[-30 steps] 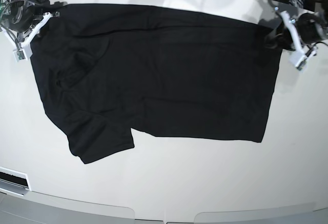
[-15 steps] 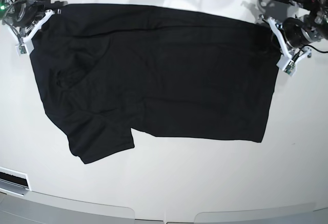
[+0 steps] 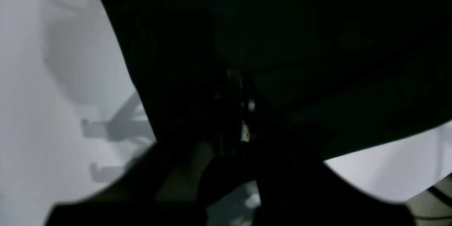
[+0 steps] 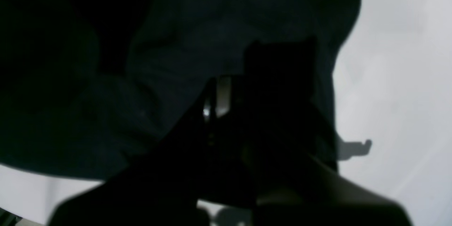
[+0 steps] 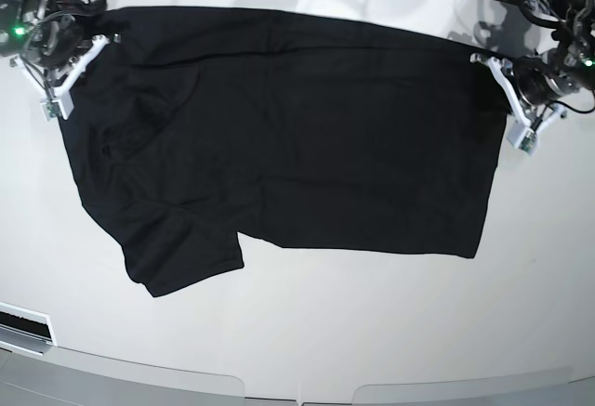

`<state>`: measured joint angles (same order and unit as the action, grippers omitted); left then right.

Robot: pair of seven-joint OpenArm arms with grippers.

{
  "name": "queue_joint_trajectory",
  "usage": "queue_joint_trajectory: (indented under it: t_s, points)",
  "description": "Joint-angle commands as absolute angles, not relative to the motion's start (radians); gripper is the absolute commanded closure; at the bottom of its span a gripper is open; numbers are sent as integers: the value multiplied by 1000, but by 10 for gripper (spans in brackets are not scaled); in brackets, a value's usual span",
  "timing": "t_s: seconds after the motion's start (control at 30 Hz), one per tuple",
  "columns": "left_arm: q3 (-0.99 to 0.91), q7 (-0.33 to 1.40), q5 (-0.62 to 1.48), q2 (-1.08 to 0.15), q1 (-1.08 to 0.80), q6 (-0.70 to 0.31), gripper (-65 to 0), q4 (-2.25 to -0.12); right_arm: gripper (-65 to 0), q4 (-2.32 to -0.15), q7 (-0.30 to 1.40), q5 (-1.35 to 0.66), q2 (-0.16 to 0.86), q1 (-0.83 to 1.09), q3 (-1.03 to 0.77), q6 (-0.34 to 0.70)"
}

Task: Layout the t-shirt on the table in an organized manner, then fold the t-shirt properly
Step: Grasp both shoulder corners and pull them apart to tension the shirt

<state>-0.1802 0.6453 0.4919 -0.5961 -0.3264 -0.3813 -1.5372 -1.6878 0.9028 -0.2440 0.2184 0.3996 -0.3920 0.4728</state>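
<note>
One glossy white surface point(image 5: 372, 332) carries the black t-shirt point(image 5: 279, 137), spread nearly flat across its far half. Since a second ago both arms have drawn in against the shirt's far corners, probably for a fresh pull. The left gripper point(image 5: 514, 99) and right gripper point(image 5: 65, 72) show fingers shut, pinching the cloth edge.

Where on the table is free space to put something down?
Bare table lies between the t-shirt hem and the near edge. Crowded: the far corners, where the left gripper and right gripper sit at the cloth.
</note>
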Motion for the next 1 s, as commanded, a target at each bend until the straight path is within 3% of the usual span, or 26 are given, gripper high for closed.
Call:
queue_joint_trajectory:
  t_s: [0.0,0.57,0.97]
  points:
    - [-174,632,501,-612,-320,-389,0,-1531,0,-1699,896,-230,231,401,-381,461]
    - [-131,551,430,-612,-318,-388,0,-1409,0,-1691,822,-175,236,401,-354,346]
    - [-131,585,430,-613,-318,-388,0,-1410,0,-1469,892,-183,236,361,-354,393]
